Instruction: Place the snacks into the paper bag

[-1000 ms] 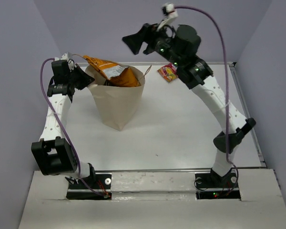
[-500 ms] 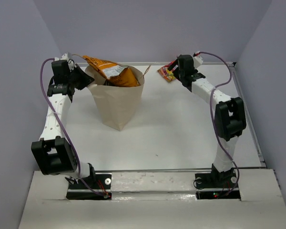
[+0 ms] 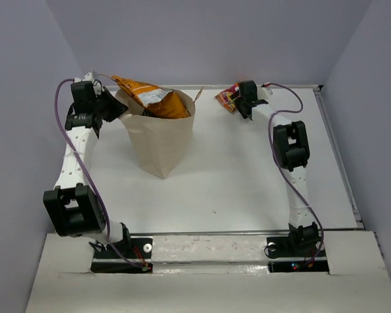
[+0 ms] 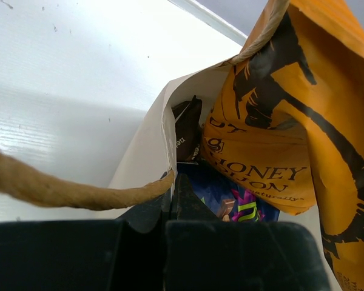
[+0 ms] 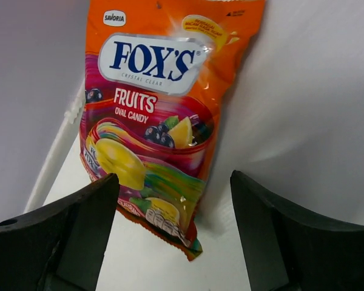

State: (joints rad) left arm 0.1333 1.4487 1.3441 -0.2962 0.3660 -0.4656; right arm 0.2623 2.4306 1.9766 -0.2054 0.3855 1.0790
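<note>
Toward the left of the worktop (image 3: pixel 234 169) the paper bag (image 3: pixel 159 140) is stood upright, its left rim pinched by the clenched left end effector (image 4: pixel 173 182). A dark brown packet (image 4: pixel 187 130) and a purple packet (image 4: pixel 230 203) are seen inside, and an orange packet (image 3: pixel 150 96) is seen jutting from the mouth. Farther back on the right, the red-orange packet (image 5: pixel 158 115) is laid flat, its end framed by the released right end effector (image 5: pixel 173 185).

The paper bag (image 3: pixel 159 140) is matt tan paper, and its cord handle (image 4: pixel 60 191) is rough twisted fibre. The orange packet (image 4: pixel 273 139) and the red-orange Fox's packet (image 5: pixel 151 115) are glossy, crinkled plastic film. The table (image 3: pixel 247 169) is smooth and white. The fingers (image 5: pixel 73 236) of the right gripper (image 5: pixel 173 182) are matt black plastic.
</note>
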